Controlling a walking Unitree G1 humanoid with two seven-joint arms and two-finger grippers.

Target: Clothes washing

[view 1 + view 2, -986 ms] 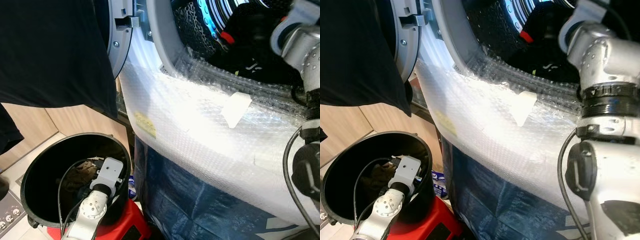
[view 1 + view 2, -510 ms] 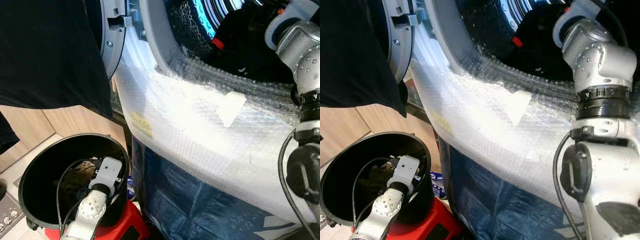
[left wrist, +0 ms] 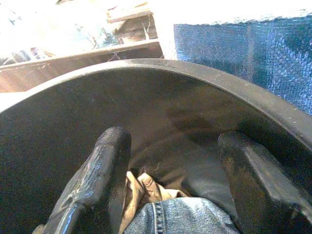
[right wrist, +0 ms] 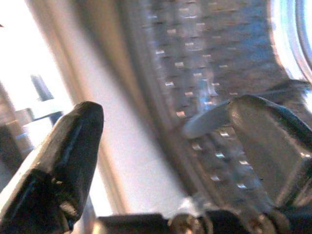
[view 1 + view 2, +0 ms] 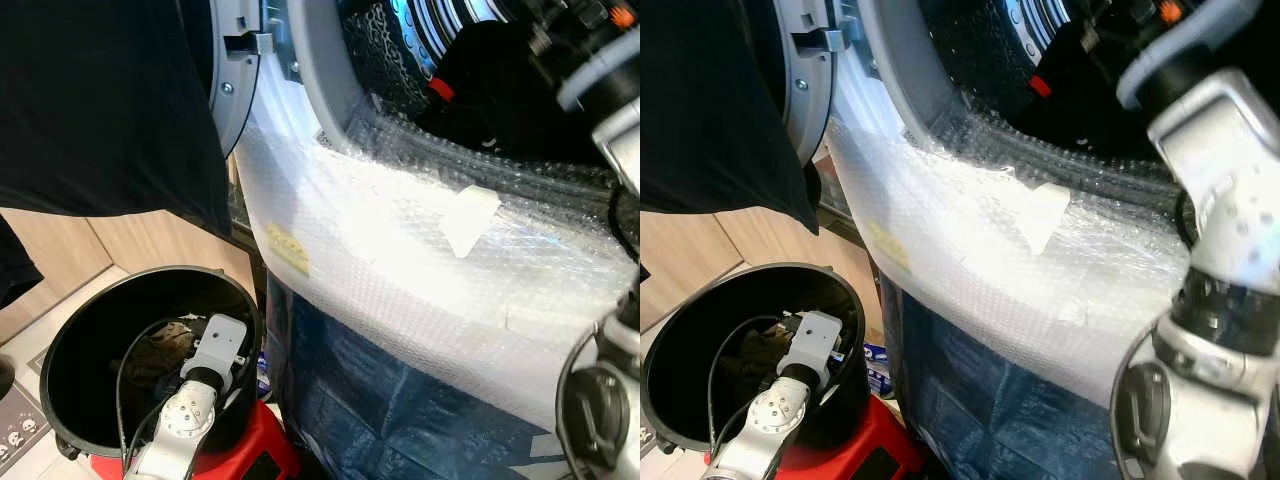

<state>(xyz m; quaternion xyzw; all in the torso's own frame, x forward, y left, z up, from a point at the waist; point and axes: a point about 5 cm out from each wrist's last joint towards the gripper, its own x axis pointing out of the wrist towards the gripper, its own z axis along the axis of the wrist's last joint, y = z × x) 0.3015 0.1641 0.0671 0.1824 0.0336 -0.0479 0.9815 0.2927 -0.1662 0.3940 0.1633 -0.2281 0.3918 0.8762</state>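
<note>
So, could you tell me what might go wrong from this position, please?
The open left gripper sits deep in the black bucket, and its cable could snag on the rim when it lifts the jeans. The right gripper, open at the drum, could catch the loose bubble wrap on the washer's front.

I see a black bucket (image 5: 70, 340) on a red stool (image 5: 262, 452), blue denim (image 3: 183, 217) inside, and clear bubble wrap (image 5: 420, 270) at 3 o'clock.
</note>
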